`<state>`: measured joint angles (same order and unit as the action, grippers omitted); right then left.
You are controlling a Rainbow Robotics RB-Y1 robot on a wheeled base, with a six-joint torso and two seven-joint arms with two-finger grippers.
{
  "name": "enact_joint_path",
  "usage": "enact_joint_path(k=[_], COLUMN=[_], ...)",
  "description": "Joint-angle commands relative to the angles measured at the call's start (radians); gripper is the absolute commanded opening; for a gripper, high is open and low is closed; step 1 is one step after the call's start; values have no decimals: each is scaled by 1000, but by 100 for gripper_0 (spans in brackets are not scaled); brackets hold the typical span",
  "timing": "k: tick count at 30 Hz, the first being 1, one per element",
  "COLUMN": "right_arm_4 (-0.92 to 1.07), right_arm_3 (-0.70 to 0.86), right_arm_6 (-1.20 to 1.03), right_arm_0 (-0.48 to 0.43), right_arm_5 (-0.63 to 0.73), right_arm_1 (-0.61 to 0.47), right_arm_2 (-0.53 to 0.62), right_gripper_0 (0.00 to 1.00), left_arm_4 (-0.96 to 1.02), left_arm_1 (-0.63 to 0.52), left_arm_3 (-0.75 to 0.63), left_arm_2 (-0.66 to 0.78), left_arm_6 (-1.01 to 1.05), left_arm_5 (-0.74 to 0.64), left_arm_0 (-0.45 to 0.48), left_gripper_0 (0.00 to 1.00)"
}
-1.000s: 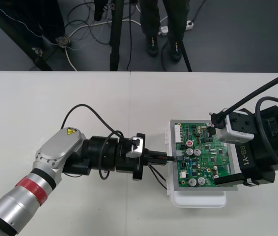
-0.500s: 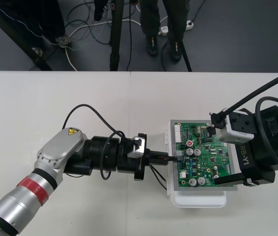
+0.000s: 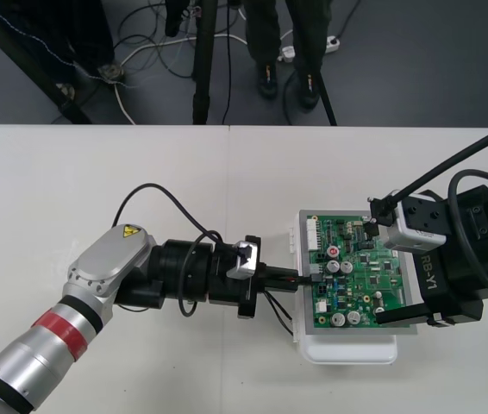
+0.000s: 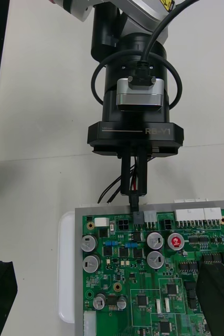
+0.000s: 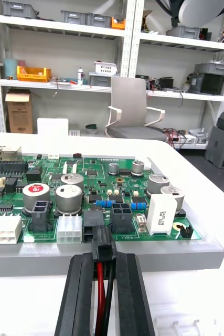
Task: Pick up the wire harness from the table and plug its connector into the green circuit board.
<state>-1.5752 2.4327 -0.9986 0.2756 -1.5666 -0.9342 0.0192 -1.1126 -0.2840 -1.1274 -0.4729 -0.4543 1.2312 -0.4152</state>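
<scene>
Your left pincer [image 3: 289,279] is clamping the harness's black plug [image 5: 104,245] and has been creeping forward: the plug is now meeting the edge socket [image 5: 93,219] on the green circuit board [image 3: 360,276], so seating is likely beginning. Wires [image 3: 276,308] are trailing over the surface [image 3: 140,172]. Your right pincer [image 3: 391,261] is hovering wide over the board.

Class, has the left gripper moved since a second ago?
Yes, slightly: the left gripper, shut on the harness plug, has edged toward the green circuit board.
</scene>
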Motion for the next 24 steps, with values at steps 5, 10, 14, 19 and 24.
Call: enact_joint_path(k=[5, 10, 14, 19, 24], right_arm_4=[-6, -6, -6, -6, -6], right_arm_3=[13, 13, 13, 13, 13], right_arm_6=[35, 35, 35, 35, 35], right_arm_0=[28, 28, 28, 28, 28], right_arm_5=[-4, -4, -4, -4, -4], right_arm_1=[9, 9, 9, 9, 9], right_arm_2=[-12, -12, -12, -12, -12], right_gripper_0=[100, 100, 100, 100, 100], left_arm_4=[14, 14, 14, 14, 16], left_arm_1=[43, 43, 45, 45, 48], left_arm_3=[-11, -11, -11, -11, -12], left_arm_2=[-24, -23, -24, -29, -30], left_arm_6=[-32, -37, -40, -53, -67], left_arm_5=[-44, -55, -55, -55, -53], left_arm_0=[-37, -37, -37, -42, -43], left_gripper_0=[0, 0, 0, 0, 0])
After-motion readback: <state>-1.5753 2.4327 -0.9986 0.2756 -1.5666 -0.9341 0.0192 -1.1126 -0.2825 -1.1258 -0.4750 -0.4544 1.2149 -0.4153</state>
